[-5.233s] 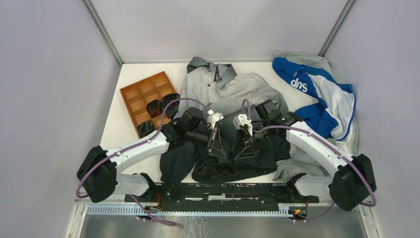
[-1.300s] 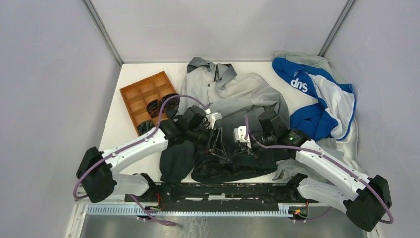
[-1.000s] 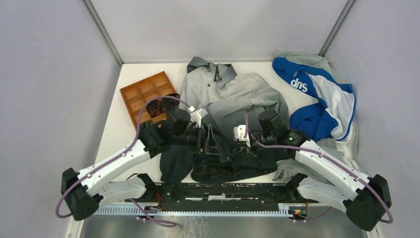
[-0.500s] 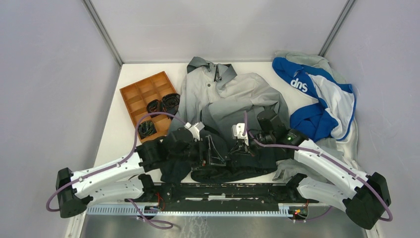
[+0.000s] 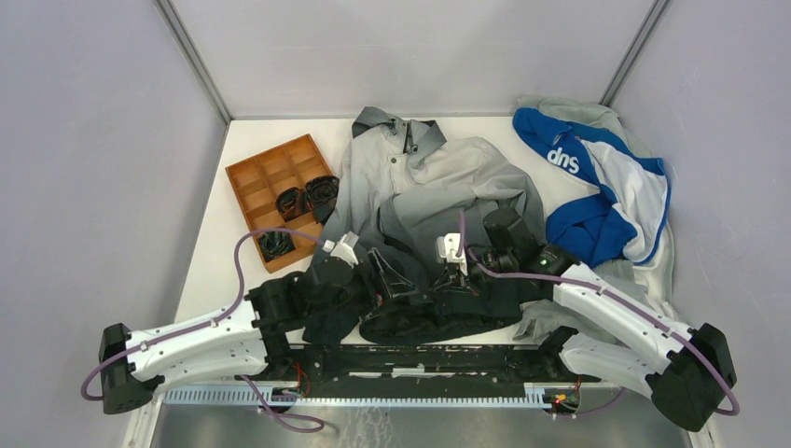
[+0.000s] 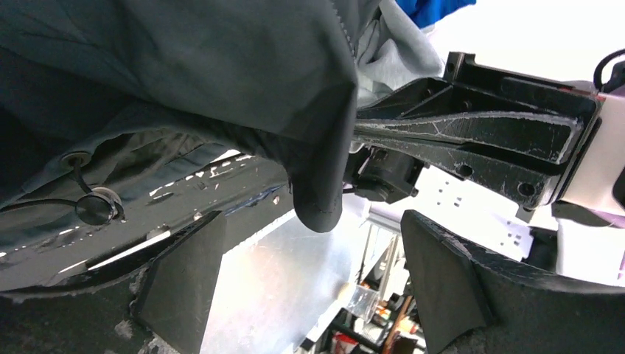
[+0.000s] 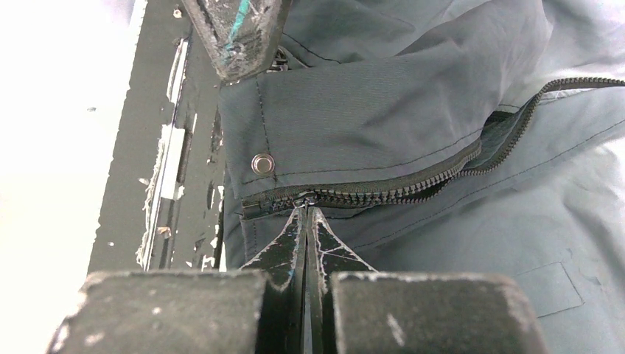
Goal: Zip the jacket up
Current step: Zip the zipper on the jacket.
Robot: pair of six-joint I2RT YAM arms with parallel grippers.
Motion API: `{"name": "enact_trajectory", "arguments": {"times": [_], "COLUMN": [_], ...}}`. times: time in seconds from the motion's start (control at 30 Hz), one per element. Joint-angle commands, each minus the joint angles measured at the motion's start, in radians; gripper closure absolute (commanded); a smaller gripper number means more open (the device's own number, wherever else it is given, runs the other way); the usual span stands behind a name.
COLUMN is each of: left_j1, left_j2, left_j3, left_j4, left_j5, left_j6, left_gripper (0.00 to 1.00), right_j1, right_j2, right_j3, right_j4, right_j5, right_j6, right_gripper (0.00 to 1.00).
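Note:
The jacket [image 5: 438, 182] lies at the middle of the table, light grey at the collar and dark at the hem near the front edge. My right gripper [image 5: 454, 278] is shut, its tips [image 7: 306, 209] pinched on the zipper pull at the bottom of the zipper [image 7: 413, 188], beside a snap button [image 7: 261, 164]. My left gripper [image 5: 387, 280] is open just left of it, held up over the hem. In the left wrist view a dark hem corner [image 6: 318, 184] hangs between the spread fingers [image 6: 180, 273] without touching them.
A brown compartment tray [image 5: 270, 168] with dark items stands left of the jacket. A blue-and-white garment [image 5: 606, 177] lies at the back right on a grey sweatshirt [image 5: 658, 266]. The black front rail [image 5: 420, 359] runs under the hem.
My left arm has shifted slightly to the left, with its jaws spreading wider. The right gripper has closed at the zipper's bottom end.

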Motion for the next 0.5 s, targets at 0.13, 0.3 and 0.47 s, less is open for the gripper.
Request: {"name": "enact_trajectory", "arguments": {"times": [0.13, 0.3, 0.47], "left_j1": [-0.003, -0.003, 0.003], "left_j2": [0.023, 0.062, 0.087], "left_j3": [0.028, 0.023, 0.029], "left_j4": [0.028, 0.060, 0.077], "left_j5": [-0.082, -0.057, -0.036], "left_j6": [-0.097, -0.096, -0.082], "left_gripper": [0.03, 0.09, 0.12], "right_j1": [0.004, 0.009, 0.014], "right_j2": [0.028, 0.040, 0.049], "right_j3": [0.014, 0.023, 0.041], "right_j4": [0.046, 0.048, 0.055], "right_j5": [0.017, 0.017, 0.017], "right_j6": [0.013, 0.016, 0.027], "right_gripper": [1.00, 1.00, 1.00]}}
